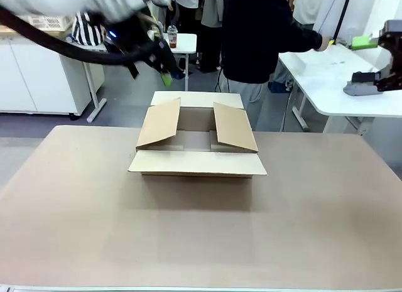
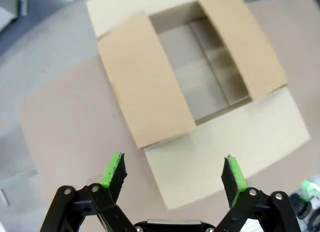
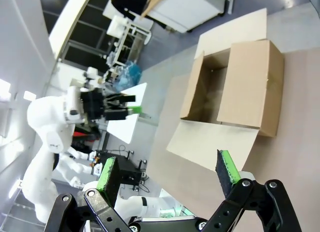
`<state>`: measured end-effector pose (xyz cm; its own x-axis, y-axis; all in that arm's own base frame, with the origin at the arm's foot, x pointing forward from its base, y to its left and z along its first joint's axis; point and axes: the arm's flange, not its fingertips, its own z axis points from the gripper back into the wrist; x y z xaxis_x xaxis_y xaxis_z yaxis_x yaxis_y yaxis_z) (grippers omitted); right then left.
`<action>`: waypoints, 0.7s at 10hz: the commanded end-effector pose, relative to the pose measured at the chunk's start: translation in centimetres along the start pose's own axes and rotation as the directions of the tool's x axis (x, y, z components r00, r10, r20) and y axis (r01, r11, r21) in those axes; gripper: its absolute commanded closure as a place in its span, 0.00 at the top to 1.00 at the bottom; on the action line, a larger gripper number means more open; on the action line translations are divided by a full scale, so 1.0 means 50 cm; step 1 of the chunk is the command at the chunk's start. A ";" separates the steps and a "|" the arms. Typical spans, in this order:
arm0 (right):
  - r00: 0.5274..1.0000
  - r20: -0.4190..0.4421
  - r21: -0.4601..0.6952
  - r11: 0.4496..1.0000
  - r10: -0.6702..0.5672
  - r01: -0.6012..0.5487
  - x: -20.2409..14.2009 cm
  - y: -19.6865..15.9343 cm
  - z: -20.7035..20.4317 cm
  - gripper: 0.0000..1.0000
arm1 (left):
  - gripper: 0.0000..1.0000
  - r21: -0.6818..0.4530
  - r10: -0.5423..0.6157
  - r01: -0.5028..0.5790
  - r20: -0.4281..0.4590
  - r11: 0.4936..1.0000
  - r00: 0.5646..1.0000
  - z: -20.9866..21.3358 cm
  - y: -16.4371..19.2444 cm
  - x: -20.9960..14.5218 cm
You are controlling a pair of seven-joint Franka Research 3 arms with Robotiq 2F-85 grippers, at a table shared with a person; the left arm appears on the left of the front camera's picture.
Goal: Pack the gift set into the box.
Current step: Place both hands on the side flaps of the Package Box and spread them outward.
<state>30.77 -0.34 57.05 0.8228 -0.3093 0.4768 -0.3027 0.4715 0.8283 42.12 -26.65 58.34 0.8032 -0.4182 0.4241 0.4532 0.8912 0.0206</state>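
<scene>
The box [image 1: 198, 163], a wide shallow brown carton, sits mid-table. Its front and rear flaps lie flat outward, and its two side flaps lean in over the opening. My left gripper [image 1: 164, 71] hangs high behind the box's left rear corner. In the left wrist view it [image 2: 172, 174] is open and empty, looking down on the box [image 2: 140, 92], whose inside shows only cardboard. My right gripper [image 1: 370, 59] is high at the far right, open and empty [image 3: 167, 174], facing the box [image 3: 250, 87] and the left gripper [image 3: 122, 106]. The pouch, white piece and perforated panel are out of view.
A person in a dark top [image 1: 257, 34] stands behind the box at the far side. A white side table [image 1: 326, 78] is at the back right. White cabinets [image 1: 38, 72] stand at the back left.
</scene>
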 end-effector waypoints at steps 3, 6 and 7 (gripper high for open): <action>0.999 0.011 0.023 0.999 0.030 -0.030 0.010 0.000 -0.008 1.00 | 1.00 0.021 -0.003 0.004 -0.037 1.000 0.999 -0.050 -0.015 0.011; 0.999 0.011 0.023 0.999 0.030 -0.030 0.010 0.000 -0.008 1.00 | 1.00 0.021 -0.003 0.004 -0.037 1.000 0.999 -0.050 -0.015 0.011; 0.999 0.011 0.023 0.999 0.030 -0.030 0.010 0.000 -0.008 1.00 | 1.00 -0.015 -0.012 0.012 -0.045 1.000 0.999 -0.073 -0.021 0.021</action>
<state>30.81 -0.36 57.24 0.8221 -0.3072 0.4793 -0.3056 0.4723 0.8268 43.46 -28.35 56.44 0.8095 -0.4348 0.3946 0.4666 0.8843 0.0171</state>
